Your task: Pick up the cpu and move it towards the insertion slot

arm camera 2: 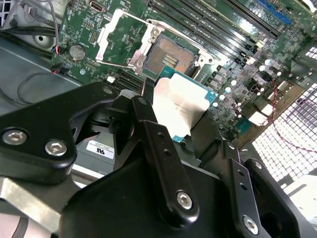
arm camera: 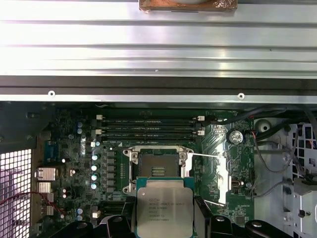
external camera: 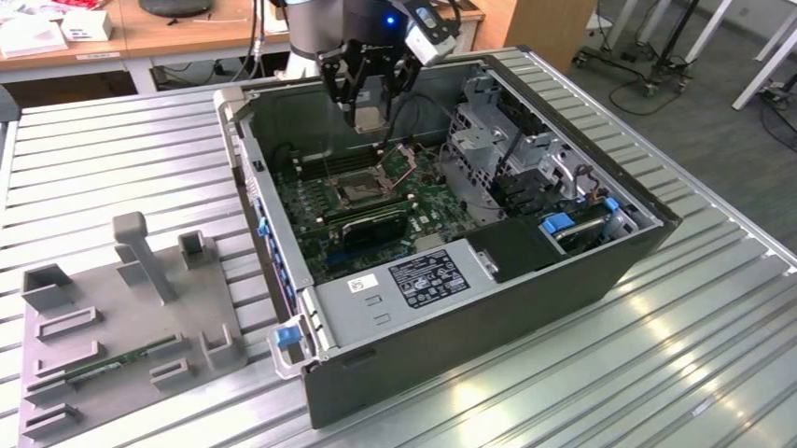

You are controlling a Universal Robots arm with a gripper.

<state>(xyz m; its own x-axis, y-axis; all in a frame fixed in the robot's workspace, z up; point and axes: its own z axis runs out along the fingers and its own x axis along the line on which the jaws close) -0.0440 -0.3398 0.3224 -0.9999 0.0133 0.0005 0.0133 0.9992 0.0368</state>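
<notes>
Exterior view: gripper (external camera: pixel 370 110) hangs above the open PC case (external camera: pixel 622 252), over the far part of the motherboard (external camera: pixel 361 210), w/ the cpu (external camera: pixel 369 117) pinched between its fingers. Case lies on its side on the ribbed metal counter (external camera: pixel 125 159). A grey fixture tray (external camera: pixel 112 327) sits well apart on the exterior view's left, w/ a green memory stick (external camera: pixel 106 366) lying in it.

Second wrist view shows the grip better: black fingers (arm camera 2: pixel 158 148) are clamped on opposite edges of the cpu (arm camera 2: pixel 181 106), its pale metal face up, green rim showing. The insertion slot (arm camera 2: pixel 168 55) is just beyond the chip, its silver load plate (arm camera 2: pixel 119 37) flipped up & off to one side, so the dark centre is exposed.

First wrist view looks straight down: cpu (arm camera: pixel 164 208) held level, its near edge overlapping the frame of the insertion slot (arm camera: pixel 157 168) but not centred on it. Memory slots (arm camera: pixel 148 126) lie past the socket.

Step in hand, as I judge it: pick-up done, transfer toward the socket well along. Chip is probably clear of the board, tho height above it is hard to gauge. Closing the gap calls for a short sideways shift to centre chip over socket, square to the frame, and grip kept firm.
</notes>
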